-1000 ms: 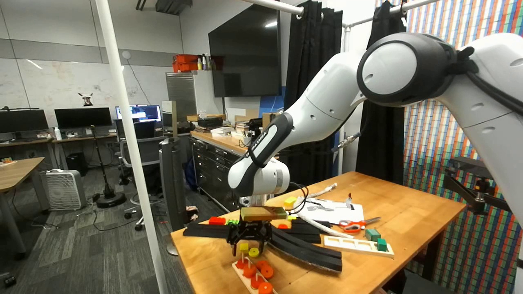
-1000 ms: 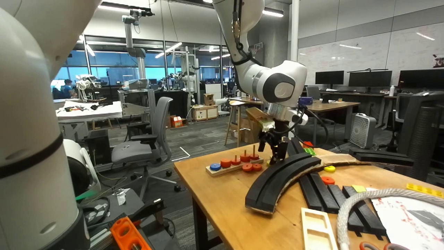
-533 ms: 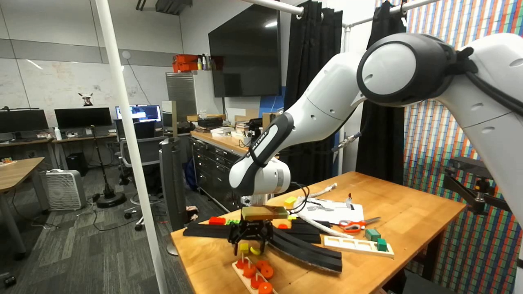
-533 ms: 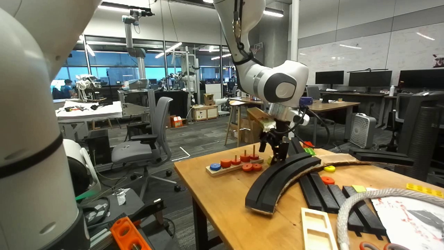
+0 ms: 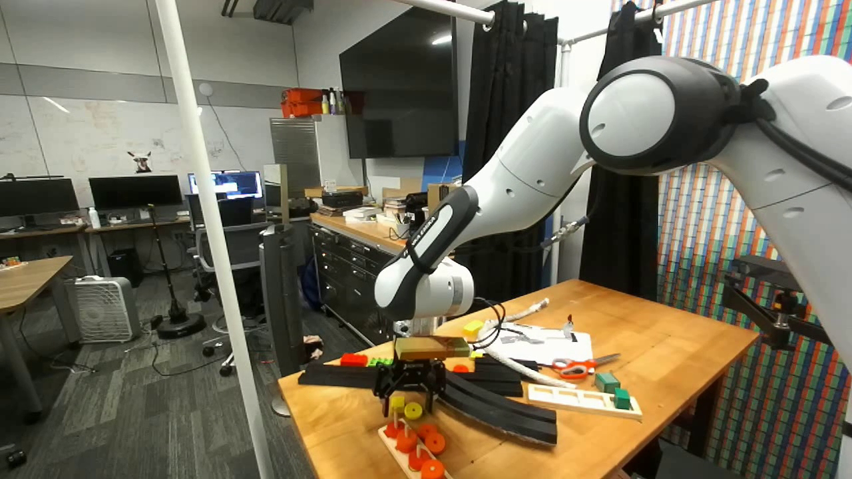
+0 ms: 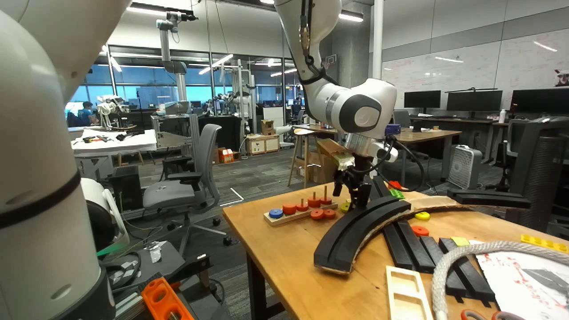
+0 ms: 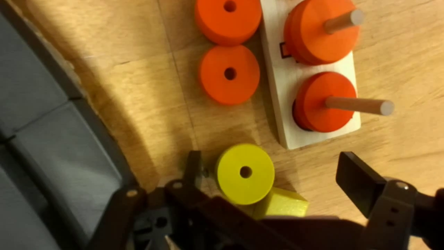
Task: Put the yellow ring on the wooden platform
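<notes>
Your black two-finger gripper (image 7: 269,166): released, jaws apart.
Yellow round ring (image 7: 245,189): on the brown wooden table (image 5: 665,352), between your jaws in wrist view.
Flat pale wooden platform (image 7: 288,133): near the ring.

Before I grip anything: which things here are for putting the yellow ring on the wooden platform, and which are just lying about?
For the job:
gripper, open
yellow ring nearest it
wooden platform

Just lying about:
yellow block
loose orange rings
other yellow disc
black track pieces
rope
scissors
green blocks
</notes>
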Motion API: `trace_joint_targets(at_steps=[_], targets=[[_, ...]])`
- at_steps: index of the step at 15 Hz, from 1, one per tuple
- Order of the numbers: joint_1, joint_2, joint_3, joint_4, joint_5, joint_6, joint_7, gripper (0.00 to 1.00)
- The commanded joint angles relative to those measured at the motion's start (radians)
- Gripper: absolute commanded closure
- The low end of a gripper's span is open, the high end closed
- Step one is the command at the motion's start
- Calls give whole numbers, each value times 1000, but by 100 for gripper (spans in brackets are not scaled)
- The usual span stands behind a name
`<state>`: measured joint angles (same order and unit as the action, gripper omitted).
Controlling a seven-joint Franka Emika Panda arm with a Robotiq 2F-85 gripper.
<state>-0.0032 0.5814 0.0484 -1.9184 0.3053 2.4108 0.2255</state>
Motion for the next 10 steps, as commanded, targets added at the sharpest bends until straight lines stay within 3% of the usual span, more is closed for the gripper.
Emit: trace_joint_targets(at_steps=[1, 10], targets=[[3, 19, -7, 34, 1, -24, 7, 0], [29, 19, -56, 30, -38, -39, 106, 0]])
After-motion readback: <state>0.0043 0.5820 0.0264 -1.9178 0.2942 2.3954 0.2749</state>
